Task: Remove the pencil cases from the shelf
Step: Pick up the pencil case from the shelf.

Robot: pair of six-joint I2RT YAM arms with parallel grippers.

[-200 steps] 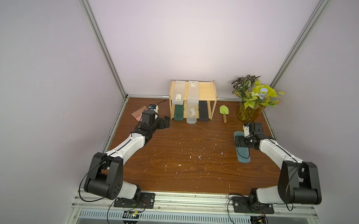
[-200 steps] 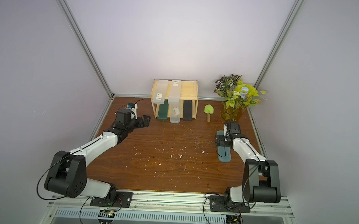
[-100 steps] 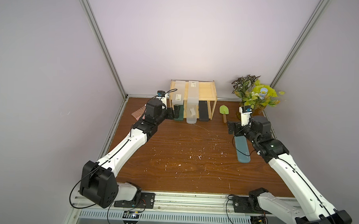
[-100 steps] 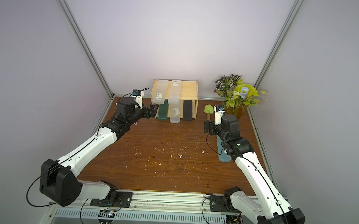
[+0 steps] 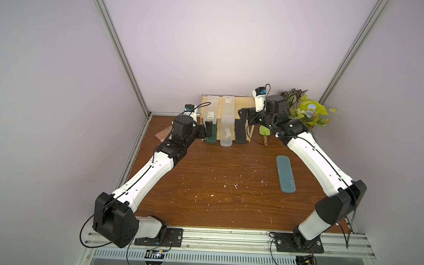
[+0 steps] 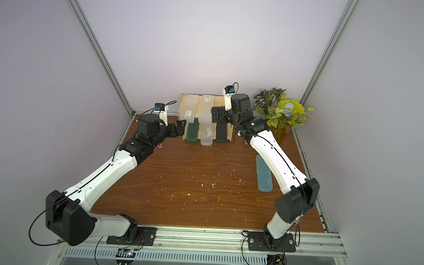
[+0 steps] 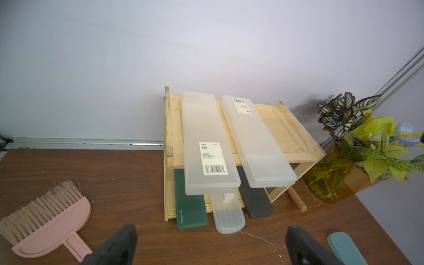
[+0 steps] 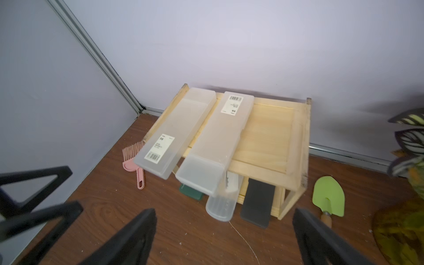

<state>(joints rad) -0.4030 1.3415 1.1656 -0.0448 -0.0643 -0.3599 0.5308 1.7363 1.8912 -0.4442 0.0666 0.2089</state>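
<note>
Pink brush (image 7: 46, 220) partly hidden at left wrist, half-hidden above, left claw (image 7: 212, 231), right claw (image 8: 224, 214) gaping empty

White arms (image 5: 161, 164) carry black joints (image 5: 114, 223), seemingly black cables (image 5: 141, 178).

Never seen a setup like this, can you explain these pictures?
Two white robot arms stand at a brown table. Two pictures look down from above; two come from wrist cameras. Each arm ends in a pincer: the left pincer and right pincer are open, holding nothing. The wooden shelf carries two frosted cases on top, with a green case, clear case and black case beneath. A teal case lies on the table; a pink brush, green trowel and plant flank the shelf.
</note>
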